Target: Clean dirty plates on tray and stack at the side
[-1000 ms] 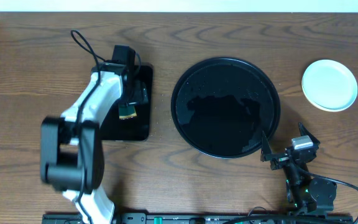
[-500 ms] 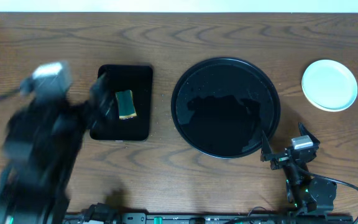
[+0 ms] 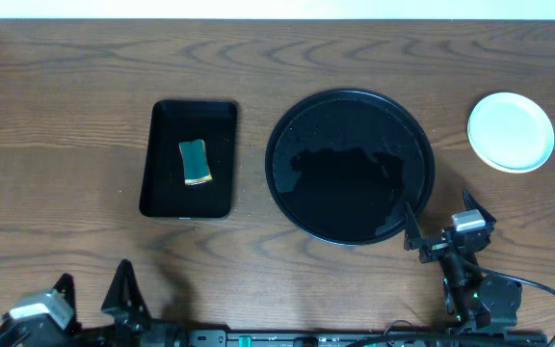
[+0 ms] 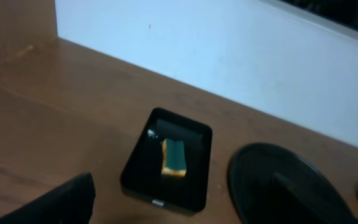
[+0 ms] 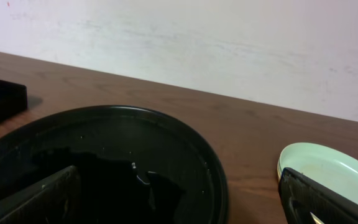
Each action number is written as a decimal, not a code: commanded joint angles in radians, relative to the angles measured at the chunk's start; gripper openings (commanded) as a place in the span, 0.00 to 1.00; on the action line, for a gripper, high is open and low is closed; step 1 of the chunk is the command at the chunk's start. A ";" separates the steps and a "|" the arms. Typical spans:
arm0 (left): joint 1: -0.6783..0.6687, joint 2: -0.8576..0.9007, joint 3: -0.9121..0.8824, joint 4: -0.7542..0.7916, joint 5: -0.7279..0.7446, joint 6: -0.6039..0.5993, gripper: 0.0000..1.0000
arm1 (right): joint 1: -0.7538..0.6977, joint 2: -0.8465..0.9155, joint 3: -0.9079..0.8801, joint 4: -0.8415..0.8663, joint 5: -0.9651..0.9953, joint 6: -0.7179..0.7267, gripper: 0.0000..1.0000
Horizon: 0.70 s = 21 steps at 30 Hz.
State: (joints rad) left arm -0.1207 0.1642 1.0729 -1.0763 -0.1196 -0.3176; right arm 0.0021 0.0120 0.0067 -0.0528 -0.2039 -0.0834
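Right tool (image 3: pixel 442 218), jaws wide and empty, sits at the near rim of the plate-free big round glossy black tray (image 3: pixel 350 125) — the pale mint-white round plates (image 3: pixel 511 131) look stacked beyond it to the right, way off from the equally slack left tool (image 3: pixel 92 289).

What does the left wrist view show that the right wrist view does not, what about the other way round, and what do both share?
Only the left wrist view shows the sponge, lying in the small rectangular tray, which the right wrist view cuts to a corner. Only the right wrist view shows most of the top of the plates; the left wrist view catches just a sliver at its right edge. Both share the round black tray, the wooden table and the pale wall.
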 commanded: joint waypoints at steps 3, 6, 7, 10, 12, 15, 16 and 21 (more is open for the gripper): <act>0.022 -0.113 -0.307 0.352 0.066 -0.104 0.88 | -0.012 -0.005 -0.001 -0.004 0.005 0.011 0.99; 0.022 -0.145 -0.477 0.657 0.130 -0.105 0.88 | -0.012 -0.005 -0.001 -0.004 0.005 0.011 0.99; 0.021 -0.153 -0.534 0.771 0.143 -0.115 0.88 | -0.012 -0.005 -0.001 -0.004 0.005 0.011 0.99; 0.021 -0.163 -0.680 1.043 0.163 -0.155 0.88 | -0.012 -0.005 -0.001 -0.004 0.005 0.011 0.99; 0.021 -0.163 -0.756 1.162 0.165 -0.179 0.88 | -0.012 -0.005 -0.001 -0.004 0.005 0.011 0.99; 0.021 -0.163 -0.839 1.239 0.165 -0.178 0.88 | -0.012 -0.005 -0.001 -0.004 0.005 0.011 0.99; 0.021 -0.163 -0.862 1.239 0.165 -0.178 0.88 | -0.012 -0.005 -0.001 -0.004 0.005 0.011 0.99; 0.021 -0.163 -0.978 1.239 0.165 -0.179 0.88 | -0.012 -0.005 -0.001 -0.004 0.005 0.011 0.99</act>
State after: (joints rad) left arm -0.1043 0.0109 0.1505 0.1589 0.0303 -0.4866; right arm 0.0021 0.0120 0.0067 -0.0525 -0.2039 -0.0834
